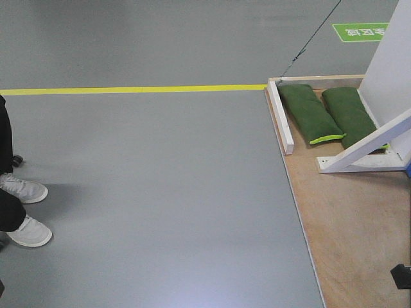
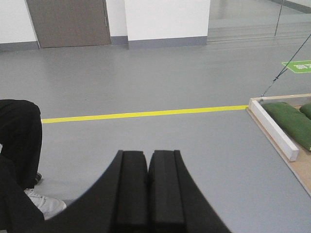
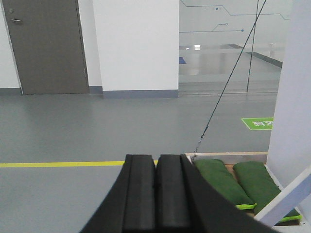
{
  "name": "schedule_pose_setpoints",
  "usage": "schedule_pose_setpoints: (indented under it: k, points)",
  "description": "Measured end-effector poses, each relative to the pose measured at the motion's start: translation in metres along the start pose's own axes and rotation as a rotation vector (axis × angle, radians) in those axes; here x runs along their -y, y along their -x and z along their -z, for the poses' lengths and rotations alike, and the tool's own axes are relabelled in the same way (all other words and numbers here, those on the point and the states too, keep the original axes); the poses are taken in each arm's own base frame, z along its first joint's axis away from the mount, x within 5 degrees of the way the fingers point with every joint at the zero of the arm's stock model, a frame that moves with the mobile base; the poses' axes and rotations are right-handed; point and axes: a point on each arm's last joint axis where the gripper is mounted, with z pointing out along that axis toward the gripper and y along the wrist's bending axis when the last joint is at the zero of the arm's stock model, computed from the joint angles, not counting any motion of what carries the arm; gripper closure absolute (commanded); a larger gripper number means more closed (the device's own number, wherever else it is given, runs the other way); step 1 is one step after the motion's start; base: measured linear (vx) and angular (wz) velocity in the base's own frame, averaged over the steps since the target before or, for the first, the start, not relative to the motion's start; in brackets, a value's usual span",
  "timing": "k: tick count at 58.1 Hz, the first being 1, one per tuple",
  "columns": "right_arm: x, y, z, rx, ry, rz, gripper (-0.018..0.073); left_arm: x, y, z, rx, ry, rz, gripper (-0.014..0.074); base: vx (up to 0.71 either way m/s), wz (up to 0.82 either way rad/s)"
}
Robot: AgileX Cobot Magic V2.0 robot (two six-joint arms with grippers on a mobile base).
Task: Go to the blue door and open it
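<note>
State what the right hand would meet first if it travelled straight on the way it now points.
Probably nothing near: beyond the right hand lies open grey floor, then the far white wall; depth unclear.

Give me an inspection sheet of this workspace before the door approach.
Surface: grey floor, yellow tape line; plywood platform at right.
Job's things: blue door, nothing seen.
Clutter: two green sandbags and a white batten on the platform, beside a white braced panel.
Grippers: left gripper shut, empty; right gripper shut, empty.
Cables: thin dark guy line running down to the platform corner.
Surroundings: person in black trousers and white sneakers at left; grey door far off.
</note>
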Motion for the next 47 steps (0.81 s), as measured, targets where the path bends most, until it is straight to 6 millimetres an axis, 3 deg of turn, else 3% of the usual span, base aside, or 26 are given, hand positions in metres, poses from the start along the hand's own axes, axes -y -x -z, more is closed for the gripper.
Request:
schedule_pose_setpoints:
  k: [20, 24, 32, 47]
  points:
    - [0.000, -0.001, 0.001, -0.042, 0.000, -0.022, 0.0547, 0.000, 0.000, 0.000, 0.000, 0.000, 0.000, 0.0524, 0.00, 0.00]
    - [0.000, 0.010, 0.004, -0.080, 0.002, -0.041, 0.0547, 0.000, 0.000, 0.000, 0.000, 0.000, 0.000, 0.0524, 0.00, 0.00]
    - [-0.001, 0.062, 0.015, -0.092, 0.001, -0.041, 0.0547, 0.000, 0.000, 0.000, 0.000, 0.000, 0.000, 0.0524, 0.00, 0.00]
    - [-0.002, 0.188, 0.024, -0.027, 0.007, -0.048, 0.0547, 0.000, 0.000, 0.000, 0.000, 0.000, 0.000, 0.0524, 0.00, 0.00]
